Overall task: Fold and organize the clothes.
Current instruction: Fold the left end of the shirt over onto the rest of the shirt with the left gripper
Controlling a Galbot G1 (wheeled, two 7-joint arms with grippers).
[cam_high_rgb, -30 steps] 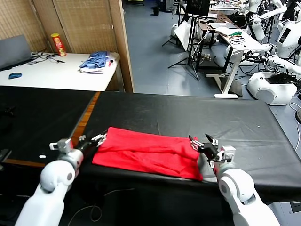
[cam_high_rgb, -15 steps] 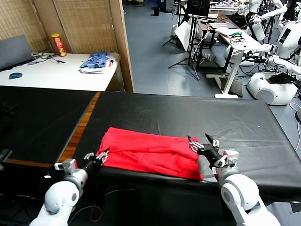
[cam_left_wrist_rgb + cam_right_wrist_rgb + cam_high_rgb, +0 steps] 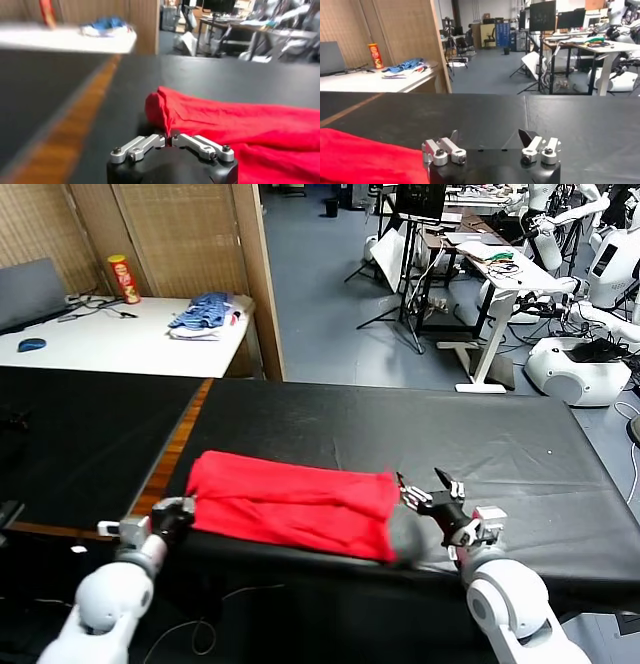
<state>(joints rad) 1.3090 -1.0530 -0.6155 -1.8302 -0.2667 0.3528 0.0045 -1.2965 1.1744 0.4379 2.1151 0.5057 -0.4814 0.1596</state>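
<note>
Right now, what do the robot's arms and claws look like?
Both arms are smooth, rounded white shells with grey joints. The left gripper and right gripper have black bodies with silver metal finger links and small screws. The right one's fingertips are dark.

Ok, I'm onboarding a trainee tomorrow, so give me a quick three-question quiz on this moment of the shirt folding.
1. True or false: the left claw is shut on the red T-shirt.
2. The right claw is: A open, B shut on cloth, C out of view.
3. Fill in: the shirt lies on the ___ table.

Key: 1 true; 2 A; 3 black.
</note>
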